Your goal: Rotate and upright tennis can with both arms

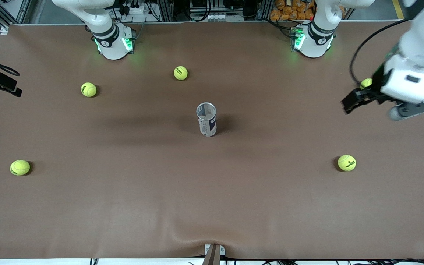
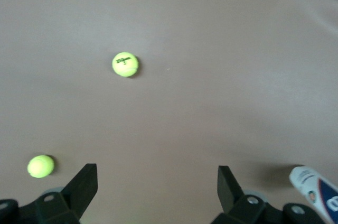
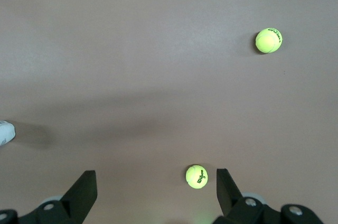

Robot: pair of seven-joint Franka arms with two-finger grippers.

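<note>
The tennis can is standing upright mid-table (open rim up) on the brown table cover, with nothing touching it. The left gripper is hovering near that arm's end of the table, fingers spread apart and empty. The right gripper is hanging over a tennis ball, fingers likewise apart.

From the left wrist camera, the left gripper hung over bare brown table with its two dark fingers spread wide and nothing between them. One tennis ball lay out on the open cloth, and a second ball sat close beside one finger. The tennis can showed only partly, just past the other finger.
</note>
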